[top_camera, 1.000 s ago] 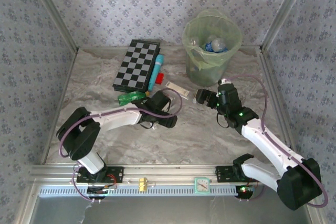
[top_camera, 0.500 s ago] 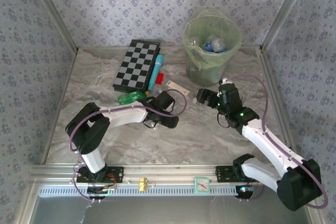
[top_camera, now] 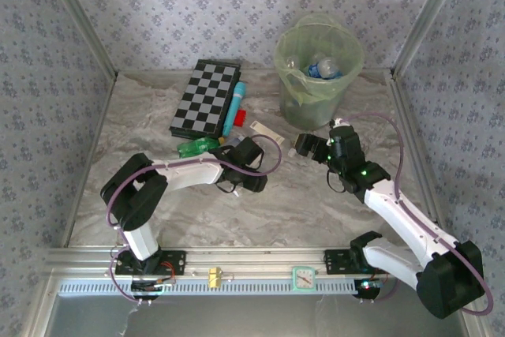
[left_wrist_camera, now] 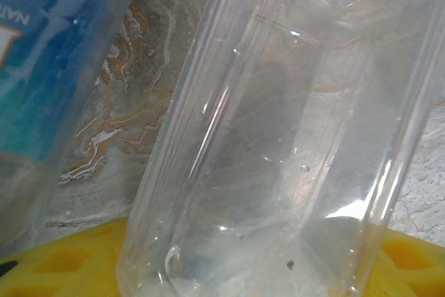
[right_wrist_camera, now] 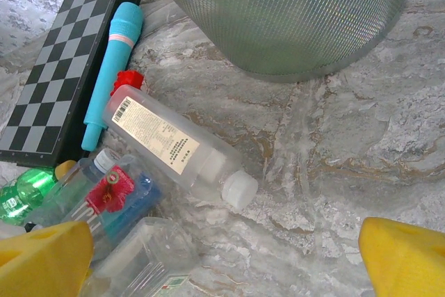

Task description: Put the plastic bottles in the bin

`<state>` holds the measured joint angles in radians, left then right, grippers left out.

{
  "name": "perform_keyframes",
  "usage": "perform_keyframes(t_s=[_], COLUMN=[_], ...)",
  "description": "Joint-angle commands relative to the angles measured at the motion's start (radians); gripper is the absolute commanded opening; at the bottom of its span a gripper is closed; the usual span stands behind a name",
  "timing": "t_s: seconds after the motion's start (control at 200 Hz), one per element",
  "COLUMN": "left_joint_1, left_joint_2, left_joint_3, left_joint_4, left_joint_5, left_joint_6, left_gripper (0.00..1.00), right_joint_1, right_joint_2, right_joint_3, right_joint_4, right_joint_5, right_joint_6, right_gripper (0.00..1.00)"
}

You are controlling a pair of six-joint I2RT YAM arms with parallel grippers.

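- Checkerboard (top_camera: 207,99), flat on your marbled worktop (top_camera: 300,203).
- Cyan tube (top_camera: 234,108) along its right edge.
- Red block (top_camera: 240,114) just beside that tube.

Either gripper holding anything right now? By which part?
Right gripper: nothing, jaws wide open. Left gripper: a clear bottle sits between its jaws, by the body. Whether it is clamped yet cannot be told.

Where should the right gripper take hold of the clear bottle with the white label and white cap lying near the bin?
The clear bottle lies flat on its side. Its walls run straight and parallel along the label, while the white cap end narrows. So probably grip the labelled mid-body, coming straight down with the open right gripper turned across the width.
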<state>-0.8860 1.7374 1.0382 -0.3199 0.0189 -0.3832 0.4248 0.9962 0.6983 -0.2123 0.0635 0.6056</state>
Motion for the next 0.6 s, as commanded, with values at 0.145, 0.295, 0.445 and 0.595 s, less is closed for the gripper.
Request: perform_keyframes(t_s=[0.145,0.295,0.445,0.595], left_joint_1=[-0.008,-0.007,-0.006,-0.005], left_joint_2=[-0.061,-0.135,-0.21,-0.253], left_joint_3=[-0.05,-0.097,-0.157,-0.202], left_joint_4=[0.087,0.167,0.29,0.393], left_joint_5=[0.038,0.075,0.115,0.155], left_joint_6=[-0.012,-0.045,-0.101,-0.154], left_gripper=[0.46,0.45,0.45,0.44], right_joint_1=[-0.005,-0.007,-0.005,0.012], right_joint_2=[-0.022,-0.022,0.001,0.051], right_joint_3=[-0.005,-0.003,-0.002,0.002], right_joint_4=[0.009,0.045,0.136,0.242], right_joint_5=[-0.034,-0.096,-0.222,-0.331], right_joint_6=[-0.002,-0.004,0.015,0.048], right_gripper=[1.0,1.0,1.0,1.0])
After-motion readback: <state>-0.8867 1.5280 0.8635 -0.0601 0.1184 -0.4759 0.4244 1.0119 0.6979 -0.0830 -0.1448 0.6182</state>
